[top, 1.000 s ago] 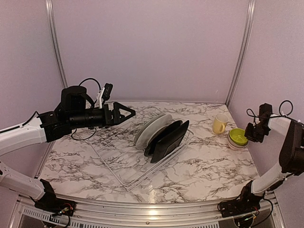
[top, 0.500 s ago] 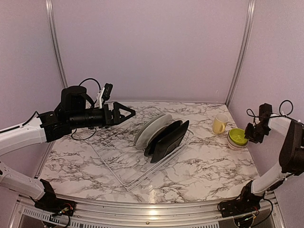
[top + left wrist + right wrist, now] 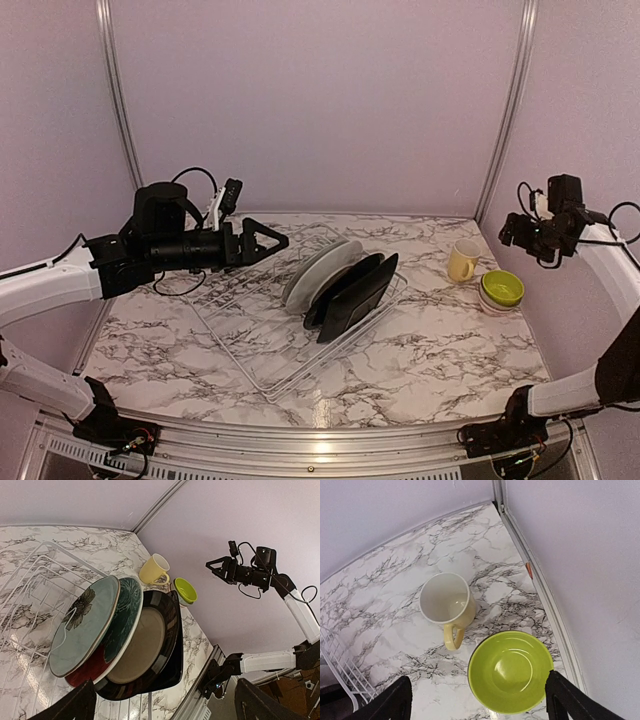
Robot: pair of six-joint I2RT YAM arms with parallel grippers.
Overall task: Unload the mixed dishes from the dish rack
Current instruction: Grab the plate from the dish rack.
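**Top external view.** The dish rack point(image 3: 262, 345) lay skewed near the middle of the marble table point(image 3: 450, 365). Round whitish plates point(image 3: 315, 268) and black plates point(image 3: 358, 290) stood on edge in its far right part, leaning together. The pale yellow mug point(image 3: 462, 262) and the lime-green bowl point(image 3: 502, 287) sat outside the rack near the far right corner, just beside each other. The green bowl rested on a paler bowl point(image 3: 489, 303) whose details could not be made out. The left gripper point(image 3: 275, 240) hovered over the rack's far left part, pointing towards the plates. The right gripper point(image 3: 508, 231) hung in the air above the mug and bowl, well apart from both.

**Left wrist view.** The left gripper's fingers point(image 3: 75, 707) appeared at the lower corners, spread wide with nothing held. Ahead stood a pale plate with a flower motif point(image 3: 82, 625), then a green-patterned plate point(image 3: 129, 600), then a round black-rimmed plate point(image 3: 170, 630) with a beige centre. All three were inside the rack. Beyond them were the mug and green bowl, and the right gripper in mid-air with its jaws parted.

**Right wrist view.** The right gripper's fingers point(image 3: 570, 702) showed at the lower corners, wide apart and empty. Below stood the mug, upright with its handle towards the camera. The green bowl sat mouth up just beside it. A corner of the rack entered at the left edge.
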